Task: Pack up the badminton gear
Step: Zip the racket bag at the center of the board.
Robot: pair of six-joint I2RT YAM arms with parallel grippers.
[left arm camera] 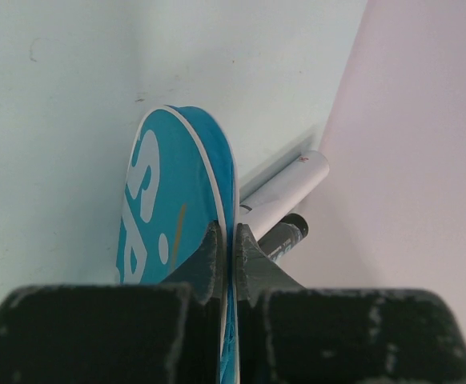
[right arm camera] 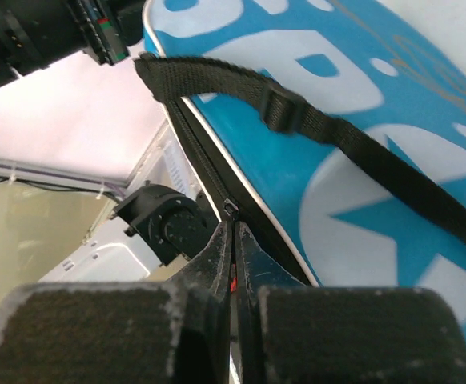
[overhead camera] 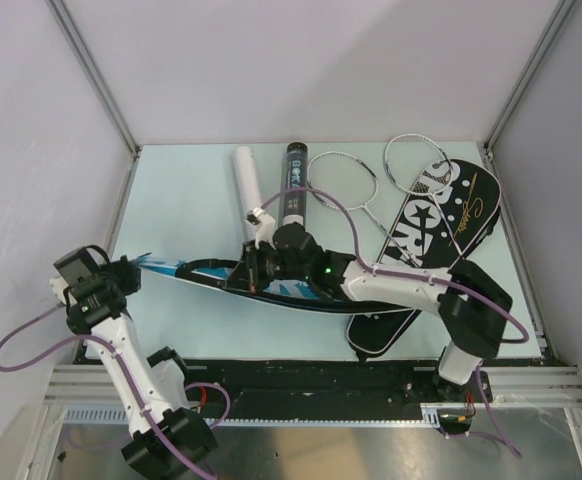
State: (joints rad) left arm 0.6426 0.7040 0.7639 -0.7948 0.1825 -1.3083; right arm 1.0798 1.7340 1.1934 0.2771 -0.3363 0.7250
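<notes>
The blue cover (overhead camera: 296,290) lay stretched across the near half of the worktop (overhead camera: 191,200), from the near left corner toward the middle, and both arms had hold of it. The left tool (left arm camera: 226,248) sat at the cover's rounded left end, its fingers pressed together on the thin white-piped edge. The right tool (right arm camera: 231,234) was pinched tight on the black seam along the cover's side, just under a black strap (right arm camera: 337,136); whether it gripped a zip pull or only the seam could not be told.

At the far edge, near the middle, a white tube (overhead camera: 245,180) and a black tube (overhead camera: 296,178) lay side by side. Right of them were two silver rackets (overhead camera: 344,180), their handles reaching onto a black "SPORT" cover (overhead camera: 441,215) in the far right corner. The other end of that black cover (overhead camera: 379,330) rested by the near edge, beneath the right arm.
</notes>
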